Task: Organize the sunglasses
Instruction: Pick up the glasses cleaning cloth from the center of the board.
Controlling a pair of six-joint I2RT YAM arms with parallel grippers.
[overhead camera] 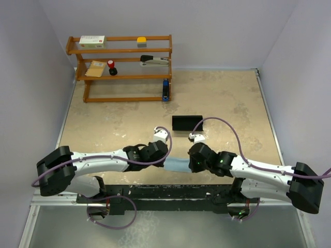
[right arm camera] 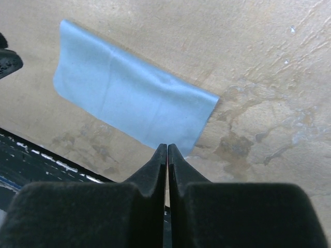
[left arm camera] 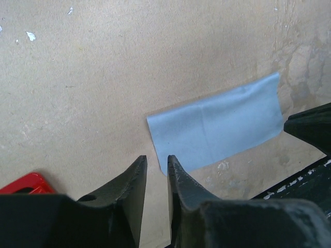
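The red sunglasses (left arm camera: pixel 25 184) show only as a corner at the lower left of the left wrist view; in the top view my left arm hides them. A light blue cloth (overhead camera: pixel 177 165) lies flat between both grippers, also in the left wrist view (left arm camera: pixel 217 126) and the right wrist view (right arm camera: pixel 129 98). My left gripper (left arm camera: pixel 156 163) is slightly open and empty, just off the cloth's left corner. My right gripper (right arm camera: pixel 167 149) is shut, tips at the cloth's near right corner, with nothing seen between them. The black case (overhead camera: pixel 186 122) lies closed beyond the grippers.
A wooden shelf (overhead camera: pixel 124 50) stands at the back left with a box, a stapler and small items. A black rail (overhead camera: pixel 155 194) runs along the near table edge. Grey walls close in the left and right sides.
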